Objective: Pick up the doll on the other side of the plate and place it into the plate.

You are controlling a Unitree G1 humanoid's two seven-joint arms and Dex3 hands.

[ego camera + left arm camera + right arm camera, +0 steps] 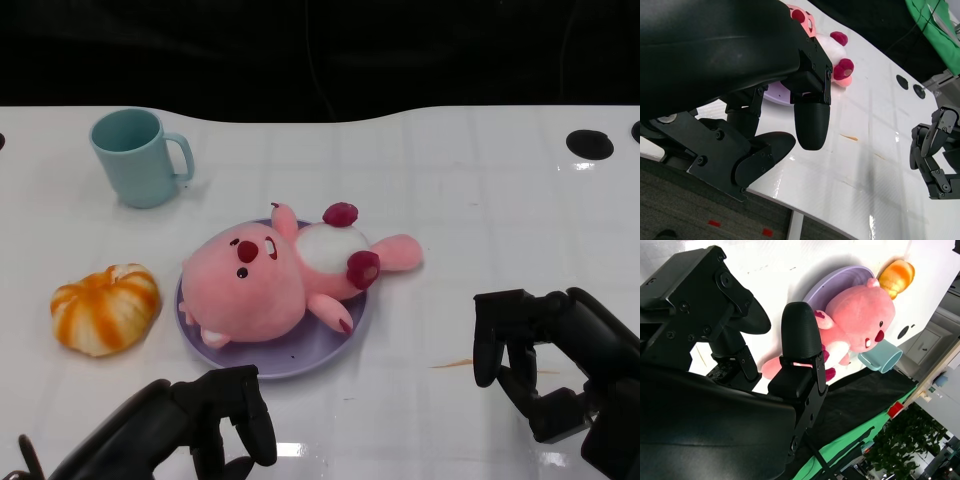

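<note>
Pink doll (265,280) lying on purple plate (300,358) (tail overhanging), left hand (195,425) and right hand (555,365) both closed, empty

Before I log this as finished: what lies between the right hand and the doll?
Only bare white table, bar a faint brown streak, separates the right hand from the doll; the head view shows it.

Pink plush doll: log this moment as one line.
pink plush doll: lying on round purple plate | left robot hand: holds nothing | right robot hand: holds nothing | both apart from plate
</note>
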